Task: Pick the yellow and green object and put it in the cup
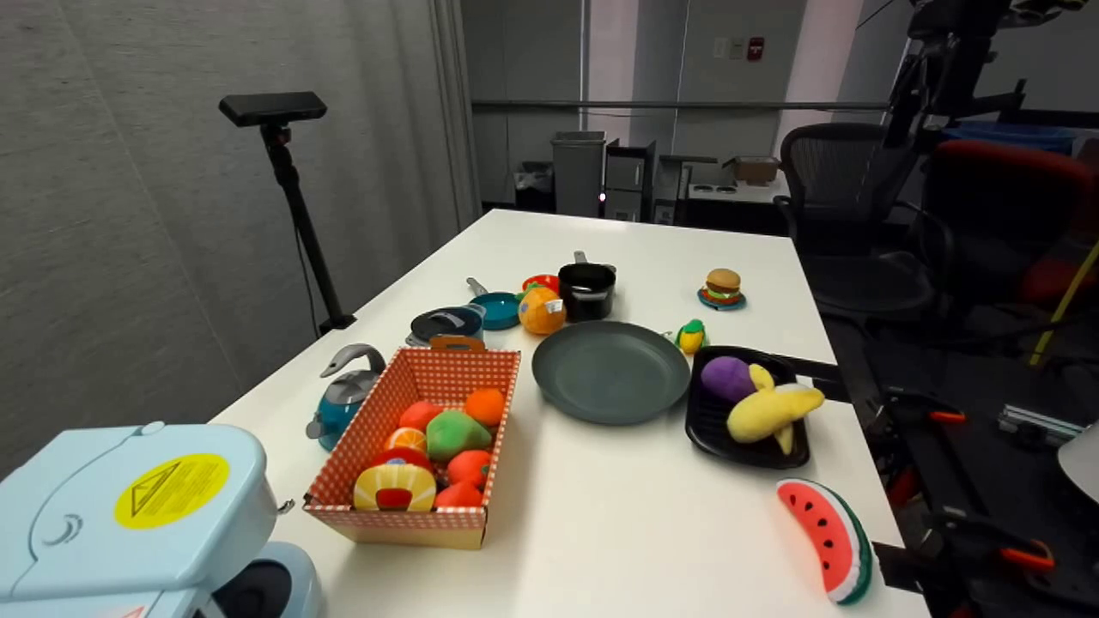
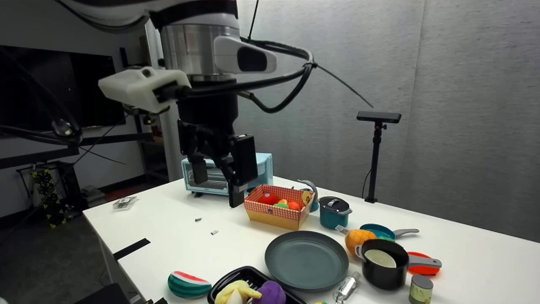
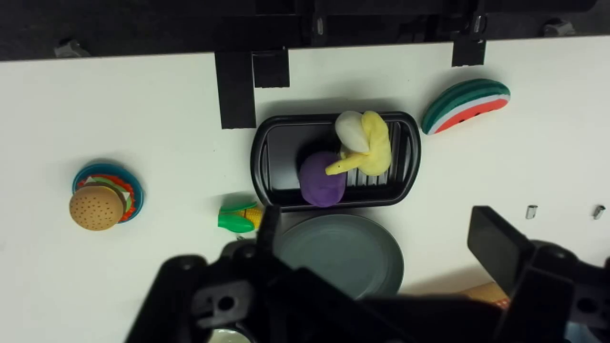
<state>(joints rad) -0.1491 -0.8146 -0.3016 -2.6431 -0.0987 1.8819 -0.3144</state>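
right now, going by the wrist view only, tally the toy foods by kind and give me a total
Fruit: 2 (banana, watermelon slice)
Vegetable: 1 (yellow and green corn)
Burger: 1
Purple toy food, kind unclear: 1
Total: 5

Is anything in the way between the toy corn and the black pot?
Yes: a small shiny thing lies between the corn and the black pot. Lifting the corn over it should probably work.
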